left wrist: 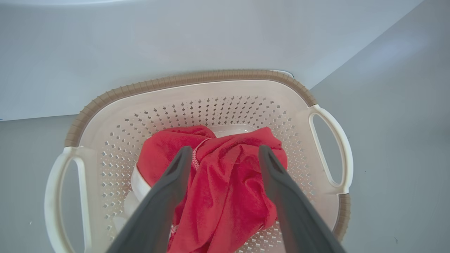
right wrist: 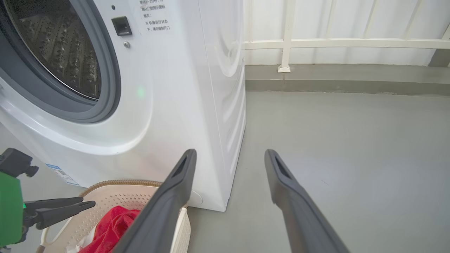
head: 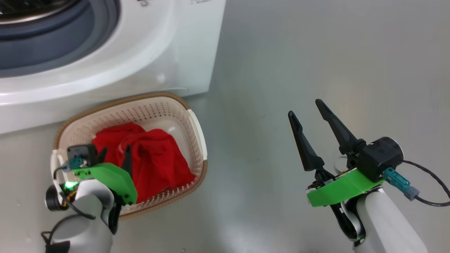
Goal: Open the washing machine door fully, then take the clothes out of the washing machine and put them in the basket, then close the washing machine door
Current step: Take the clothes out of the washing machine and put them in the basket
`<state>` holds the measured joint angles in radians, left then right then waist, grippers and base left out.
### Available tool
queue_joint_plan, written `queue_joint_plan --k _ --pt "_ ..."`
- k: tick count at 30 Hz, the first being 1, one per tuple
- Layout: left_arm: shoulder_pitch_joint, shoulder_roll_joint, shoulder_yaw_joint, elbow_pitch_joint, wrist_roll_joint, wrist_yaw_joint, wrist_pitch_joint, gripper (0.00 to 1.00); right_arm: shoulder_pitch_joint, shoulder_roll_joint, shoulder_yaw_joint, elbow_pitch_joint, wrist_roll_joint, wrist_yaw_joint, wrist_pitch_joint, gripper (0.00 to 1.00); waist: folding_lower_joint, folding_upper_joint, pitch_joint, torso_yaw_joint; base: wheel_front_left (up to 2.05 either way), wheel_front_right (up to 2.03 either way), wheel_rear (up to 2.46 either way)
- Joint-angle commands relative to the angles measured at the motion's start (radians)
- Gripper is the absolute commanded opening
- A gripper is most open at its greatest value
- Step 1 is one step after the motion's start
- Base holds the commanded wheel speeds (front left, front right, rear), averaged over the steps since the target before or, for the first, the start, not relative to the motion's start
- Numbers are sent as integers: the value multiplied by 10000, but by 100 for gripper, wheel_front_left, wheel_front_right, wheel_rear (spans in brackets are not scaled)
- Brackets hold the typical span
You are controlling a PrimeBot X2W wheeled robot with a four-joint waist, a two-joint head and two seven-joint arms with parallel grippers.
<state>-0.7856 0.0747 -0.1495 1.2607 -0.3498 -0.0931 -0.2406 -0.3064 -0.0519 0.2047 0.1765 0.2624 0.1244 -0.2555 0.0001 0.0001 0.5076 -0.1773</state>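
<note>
- Clothes (head: 151, 161) lie heaped in the basket (head: 140, 98), just beside the washing machine (head: 168, 52) front.
- Left gripper (left wrist: 225, 149) over the clothes, jaws spread, gripping nothing; fingertip contact with fabric unclear.
- Right gripper (head: 304, 107) spread wide, empty, above the floor (head: 281, 52), well apart from the basket.

The right end effector (head: 304, 107) had two long, dark, tapered fingers (head: 304, 146) on a bright green bracket (head: 337, 191). Beside them sat a black camera (head: 381, 154), a teal plug (head: 399, 180) and a black cable (head: 418, 165). Its forearm (head: 386, 225) was glossy white. The left end effector (head: 116, 149) looked alike, with a small green light (head: 70, 184) glowing.
</note>
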Motion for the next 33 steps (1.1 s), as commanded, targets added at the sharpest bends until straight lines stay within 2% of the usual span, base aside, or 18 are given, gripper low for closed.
queue_joint_plan --k 1,3,15,25,33 --pt "450 195 181 -311 -131 -71 -165 100 308 17 113 -181 -57 63 -63 100 -1 -1 -452 300 0 0 0" --pt "615 132 284 -654 -236 -88 -197 100 389 17 40 -131 -127 63 -63 100 -1 -1 -685 431 0 0 0" --pt "2686 -137 931 -4959 62 119 -210 100 793 17 -332 86 -398 63 -63 100 -1 -1 -2018 1091 0 0 0" --pt "4184 -220 1089 -7964 603 64 -211 100 1199 17 -817 162 -549 63 -63 100 -1 -1 -2993 1358 0 0 0" --pt "5044 -237 1377 -9876 929 237 -212 100 1466 17 -1267 111 -726 63 -63 100 -1 -1 -3671 1415 0 0 0"
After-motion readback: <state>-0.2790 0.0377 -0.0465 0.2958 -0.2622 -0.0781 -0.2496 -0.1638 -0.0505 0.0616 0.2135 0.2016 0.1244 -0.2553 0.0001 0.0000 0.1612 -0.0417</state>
